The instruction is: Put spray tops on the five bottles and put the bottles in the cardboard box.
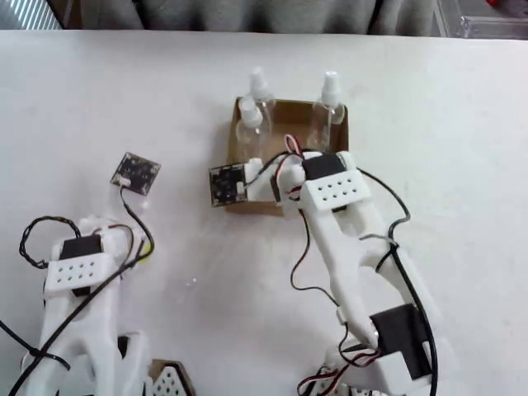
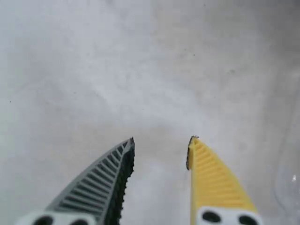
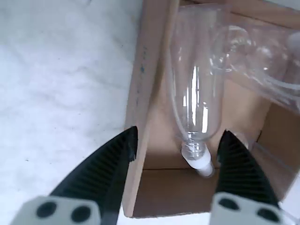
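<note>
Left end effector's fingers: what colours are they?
Left end effector: one finger grey, the other yellow; left wrist view shows it best.

I see a white tabletop (image 1: pixel 99 99) under everything, matte and faintly mottled. Beyond its far edge, grey fabric (image 1: pixel 247 12) hangs in folds. At the far right corner sits a clear plastic container (image 1: pixel 483 21). At the far left corner is a pale slatted surface (image 1: pixel 29 12) I cannot identify.
</note>
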Robot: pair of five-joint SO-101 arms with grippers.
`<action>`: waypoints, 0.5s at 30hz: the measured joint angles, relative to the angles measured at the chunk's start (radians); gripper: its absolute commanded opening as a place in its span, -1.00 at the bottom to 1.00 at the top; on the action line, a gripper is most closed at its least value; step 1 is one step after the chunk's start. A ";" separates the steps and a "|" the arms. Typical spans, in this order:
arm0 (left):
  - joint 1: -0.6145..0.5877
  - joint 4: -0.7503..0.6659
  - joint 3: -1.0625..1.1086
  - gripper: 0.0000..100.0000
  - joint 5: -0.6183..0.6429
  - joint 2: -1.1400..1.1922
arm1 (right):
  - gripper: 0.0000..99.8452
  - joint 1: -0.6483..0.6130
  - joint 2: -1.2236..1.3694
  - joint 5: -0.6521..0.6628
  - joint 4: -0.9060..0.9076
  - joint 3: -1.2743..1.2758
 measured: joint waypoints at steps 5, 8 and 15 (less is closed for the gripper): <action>0.000 0.000 0.000 -0.63 0.000 0.000 | -0.52 0.002 0.092 0.006 0.000 -0.051; 0.000 0.000 0.000 -0.63 0.000 0.000 | -0.52 -0.002 0.132 0.006 0.002 -0.098; 0.000 -0.003 0.000 -0.63 0.000 0.000 | -0.52 -0.002 0.143 0.006 0.146 -0.239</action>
